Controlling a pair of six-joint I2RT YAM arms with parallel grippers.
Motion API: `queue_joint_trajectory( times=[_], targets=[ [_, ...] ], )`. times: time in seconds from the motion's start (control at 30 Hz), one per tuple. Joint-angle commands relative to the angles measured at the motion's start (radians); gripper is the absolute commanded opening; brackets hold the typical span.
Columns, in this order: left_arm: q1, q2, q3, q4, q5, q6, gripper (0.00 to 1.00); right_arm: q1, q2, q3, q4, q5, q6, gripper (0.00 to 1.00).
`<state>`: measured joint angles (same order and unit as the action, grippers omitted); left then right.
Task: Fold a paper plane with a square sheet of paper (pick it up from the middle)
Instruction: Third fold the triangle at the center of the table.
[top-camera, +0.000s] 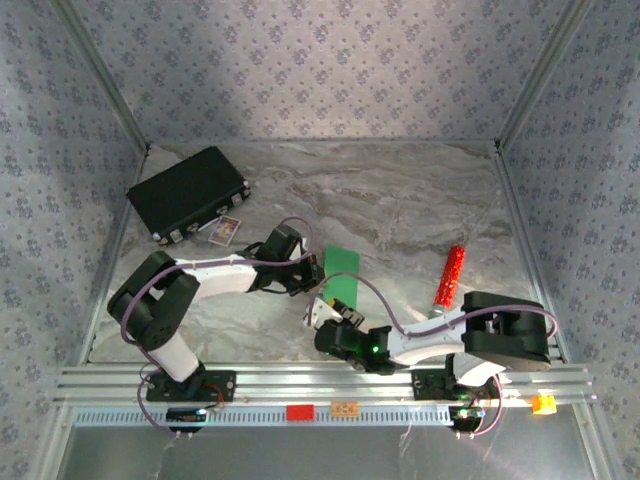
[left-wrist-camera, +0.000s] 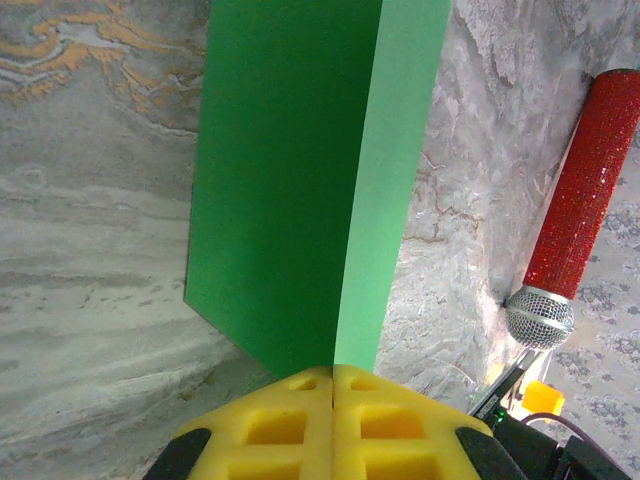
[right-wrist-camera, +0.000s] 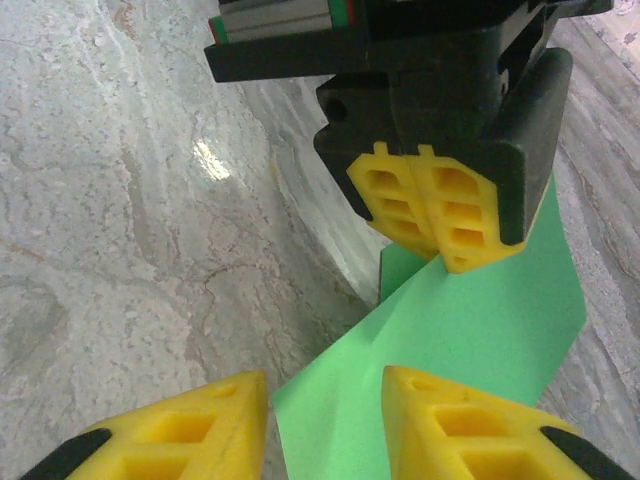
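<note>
Bright green: the paper sheet (top-camera: 342, 275), folded into a narrow strip with a long crease, sat mid-frame in the top view on the marbled table (top-camera: 420, 190). Left gripper (left-wrist-camera: 332, 372) was clamped on one end, its yellow fingers pressed together at the bottom of the left wrist view. One flap looked darker, one lighter. Right gripper (right-wrist-camera: 325, 400) was low in the right wrist view, fingers apart, the sheet's corner in the gap; contact unclear. Red glitter microphone (top-camera: 452, 277) lay right of centre, black case (top-camera: 188, 192) upper left.
</note>
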<state>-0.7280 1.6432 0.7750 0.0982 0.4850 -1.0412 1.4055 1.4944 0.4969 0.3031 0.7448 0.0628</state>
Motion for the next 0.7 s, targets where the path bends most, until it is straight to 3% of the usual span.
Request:
queue_joint_trajectory(
  times=[0.0,0.23,0.67],
  targets=[
    [0.004,-0.022,-0.016,0.011,-0.004,-0.005,0.02,0.007,-0.032,-0.021,-0.012,0.012,0.019,0.35],
    [0.005,-0.022,-0.017,0.011,-0.006,-0.005,0.02,0.009,-0.04,-0.026,-0.015,0.025,0.023,0.24],
    [0.005,-0.021,-0.019,0.006,-0.013,-0.003,0.02,0.011,-0.052,-0.03,-0.011,0.023,0.019,0.12]
  ],
)
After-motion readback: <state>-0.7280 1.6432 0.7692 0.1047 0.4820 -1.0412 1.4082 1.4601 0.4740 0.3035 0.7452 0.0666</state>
